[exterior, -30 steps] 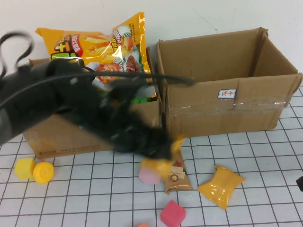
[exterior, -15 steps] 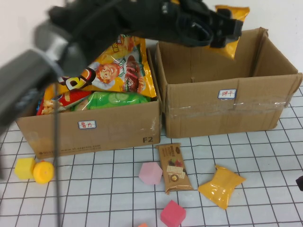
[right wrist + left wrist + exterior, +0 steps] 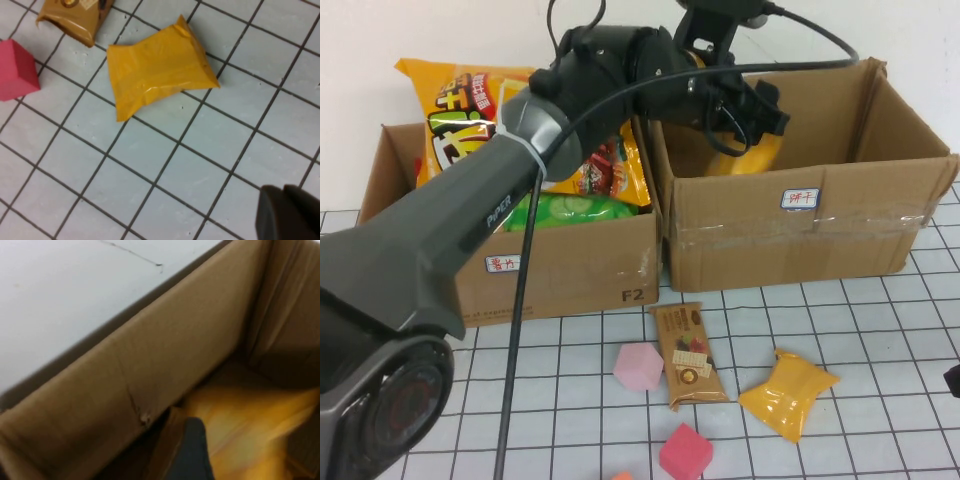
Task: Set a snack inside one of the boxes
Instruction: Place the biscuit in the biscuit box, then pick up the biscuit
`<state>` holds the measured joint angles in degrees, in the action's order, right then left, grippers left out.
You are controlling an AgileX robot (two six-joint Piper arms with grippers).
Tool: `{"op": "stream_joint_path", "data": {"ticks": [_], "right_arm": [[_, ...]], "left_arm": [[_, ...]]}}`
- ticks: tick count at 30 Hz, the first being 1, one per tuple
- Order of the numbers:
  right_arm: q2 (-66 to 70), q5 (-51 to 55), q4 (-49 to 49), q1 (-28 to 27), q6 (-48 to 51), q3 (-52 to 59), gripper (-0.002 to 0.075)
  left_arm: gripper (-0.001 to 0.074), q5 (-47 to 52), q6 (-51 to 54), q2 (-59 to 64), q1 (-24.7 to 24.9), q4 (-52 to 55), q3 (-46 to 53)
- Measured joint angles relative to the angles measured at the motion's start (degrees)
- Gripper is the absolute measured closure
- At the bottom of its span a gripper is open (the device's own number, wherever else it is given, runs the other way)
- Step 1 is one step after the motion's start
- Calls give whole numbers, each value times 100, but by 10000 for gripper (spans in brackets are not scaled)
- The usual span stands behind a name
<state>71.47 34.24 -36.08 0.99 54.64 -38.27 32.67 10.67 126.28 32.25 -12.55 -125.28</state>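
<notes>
The left gripper (image 3: 760, 105) reached over the right-hand box (image 3: 800, 215); its jaws stood open. A blurred yellow snack (image 3: 250, 425) sat inside the box, visible from above and from the left wrist. The right gripper (image 3: 287, 212), jaws pressed together, hovered at 5 o'clock of another yellow packet (image 3: 157, 72) on the table (image 3: 165, 165).

A plain white wall (image 3: 470, 30) is standing behind the far edge of a white tabletop (image 3: 880, 330) that is showing a dark square grid, all lying under even, soft light.
</notes>
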Motion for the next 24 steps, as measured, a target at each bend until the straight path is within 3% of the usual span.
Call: {"op": "stream_joint_path", "data": {"ticks": [2, 4, 10, 12, 19, 24], "right_arm": [[0, 0, -8, 0, 31, 0, 718], [0, 0, -8, 0, 54, 0, 718], [24, 82, -189, 0, 367, 0, 718], [72, 228, -416, 0, 580, 0, 718], [304, 378, -770, 432, 1208, 0, 718], [363, 355, -408, 1044, 1180, 0, 718]], "left_arm": [[230, 144, -77, -27, 0, 175, -78], [293, 376, -184, -99, 0, 345, -195], [635, 1603, -275, -568, 0, 924, -720], [689, 2063, -301, -778, 0, 1110, -867], [732, 3764, -435, -1662, 0, 1446, -969], [735, 3978, -435, -2276, 0, 1626, -900]]}}
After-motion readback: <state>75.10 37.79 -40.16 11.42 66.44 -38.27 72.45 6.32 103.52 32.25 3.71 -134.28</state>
